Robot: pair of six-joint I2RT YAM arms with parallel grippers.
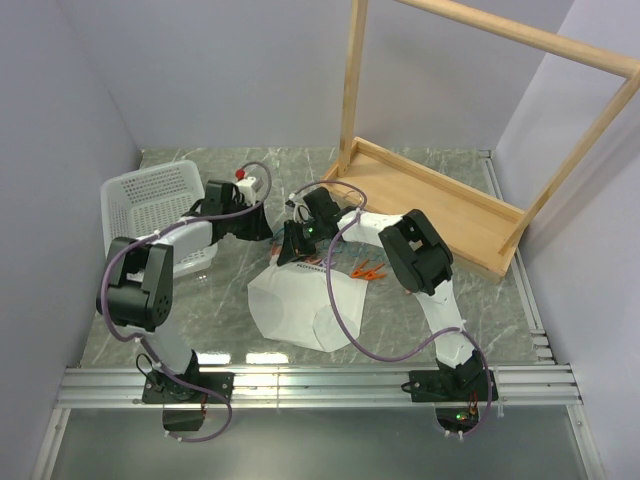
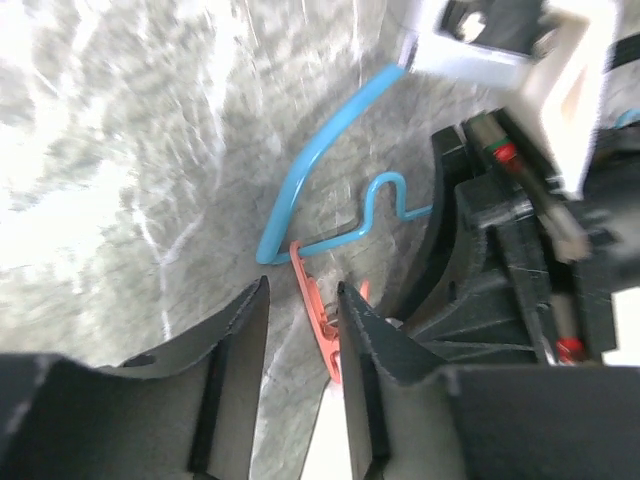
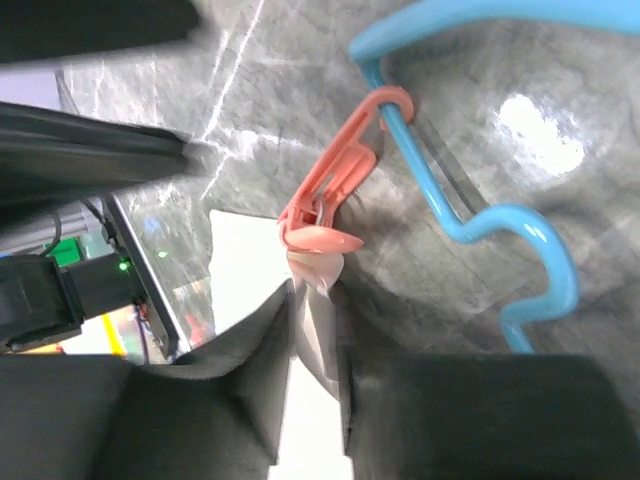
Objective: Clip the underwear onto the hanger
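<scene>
Right pincer [image 3: 315, 310] opens slightly around underwear [image 1: 300, 305] edge below orange clip [image 3: 335, 185]; left pincer [image 2: 302, 292] parted astride the clip (contact unclear); teal hanger [image 2: 288, 190] mostly hidden from above by arms

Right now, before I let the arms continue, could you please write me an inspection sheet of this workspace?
Surface: grey marbled table, glossy.
Job's things: white underwear lies at the centre; one edge of it reaches an orange clip that hangs on the teal hanger.
Clutter: white basket at the left, wooden rack at the right rear, more orange clips beside the underwear.
Grippers: right gripper, jaws slightly open around the underwear edge just below the clip; left gripper, jaws open, a clip just ahead.
Cables: purple cable of the right arm loops over the underwear.
Surroundings: plain grey walls; metal rail at the near edge.
</scene>
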